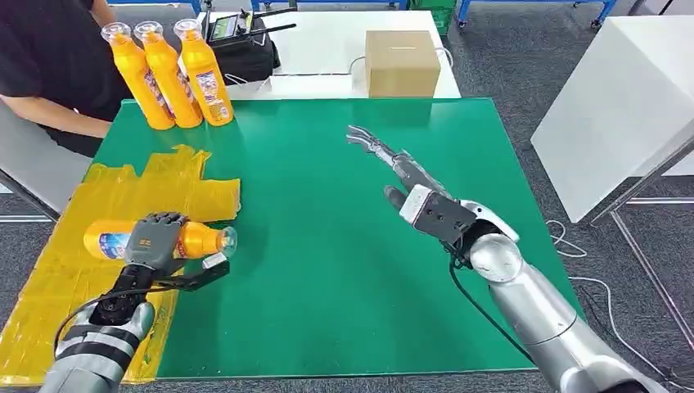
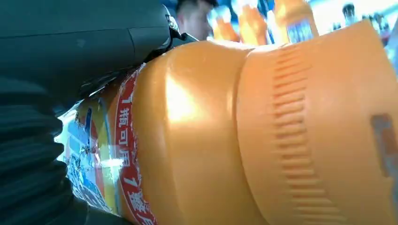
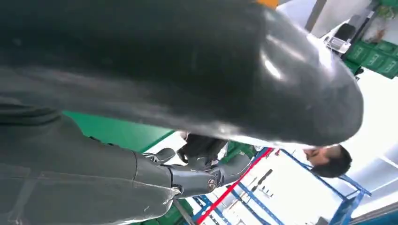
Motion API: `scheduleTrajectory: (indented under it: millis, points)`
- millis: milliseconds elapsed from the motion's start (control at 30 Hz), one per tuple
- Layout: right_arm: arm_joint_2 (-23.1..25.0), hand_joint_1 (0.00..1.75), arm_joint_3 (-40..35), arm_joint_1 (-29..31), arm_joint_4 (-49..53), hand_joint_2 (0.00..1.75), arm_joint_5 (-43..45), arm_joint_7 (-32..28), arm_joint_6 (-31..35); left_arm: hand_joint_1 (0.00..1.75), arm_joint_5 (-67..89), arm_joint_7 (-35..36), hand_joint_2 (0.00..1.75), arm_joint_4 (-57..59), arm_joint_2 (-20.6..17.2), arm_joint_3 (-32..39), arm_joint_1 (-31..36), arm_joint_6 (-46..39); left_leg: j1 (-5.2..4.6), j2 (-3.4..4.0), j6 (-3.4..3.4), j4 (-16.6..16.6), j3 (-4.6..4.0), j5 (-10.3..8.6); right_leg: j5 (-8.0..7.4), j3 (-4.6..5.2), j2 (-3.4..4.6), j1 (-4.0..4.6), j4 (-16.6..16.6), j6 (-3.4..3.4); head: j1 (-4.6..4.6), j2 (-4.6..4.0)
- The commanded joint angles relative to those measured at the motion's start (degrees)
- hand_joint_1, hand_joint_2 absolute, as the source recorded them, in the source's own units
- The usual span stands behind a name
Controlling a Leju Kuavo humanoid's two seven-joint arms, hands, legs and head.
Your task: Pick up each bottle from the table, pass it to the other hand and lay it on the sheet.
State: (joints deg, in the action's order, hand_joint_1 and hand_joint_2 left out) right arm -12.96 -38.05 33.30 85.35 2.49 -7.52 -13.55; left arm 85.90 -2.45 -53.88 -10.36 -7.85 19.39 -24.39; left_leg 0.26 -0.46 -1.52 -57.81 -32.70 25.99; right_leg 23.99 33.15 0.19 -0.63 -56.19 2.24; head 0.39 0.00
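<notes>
Laying a bottle on the sheet

The left hand (image 1: 155,239) grips an orange juice bottle (image 1: 195,241) sideways over the yellow sheet (image 1: 61,274). The right hand (image 1: 393,164) is empty, fingers apart. Next, lower it and let go.

Cardboard box (image 1: 402,63), seated person (image 1: 49,65), perhaps radio (image 1: 229,29)

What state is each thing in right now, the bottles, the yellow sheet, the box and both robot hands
Held bottle: on its side, gripped over the sheet's edge.
Three standing bottles: upright, capped, at the mat's far left corner.
Yellow sheet: spread out, wrinkled.
Cardboard box: closed.
Left hand: wrapped around the held bottle.
Right hand: empty, fingers extended above the green mat.
</notes>
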Motion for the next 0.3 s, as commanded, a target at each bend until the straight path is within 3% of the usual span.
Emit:
scheduleTrajectory:
  millis: [33,300]
  points:
    - [-0.95,0.00,-1.98,2.36,-1.67,0.00,0.06,0.44,-0.44,1.75,-0.39,-0.64,1.75,11.15,-0.94,-3.41,4.74,1.07,0.06,0.01,0.06,-0.01,0.14,0.05,0.04,-0.15,-0.05,0.07,0.02,-0.07,0.00,0.00]
    - [-0.85,0.00,-1.94,2.37,-1.81,0.00,0.08,0.46,-0.65,1.75,-0.76,-1.46,1.75,11.79,-1.12,-3.82,5.18,2.41,0.03,0.02,0.05,0.02,0.15,0.04,0.02,-0.15,-0.01,0.04,0.02,-0.06,0.02,0.00]
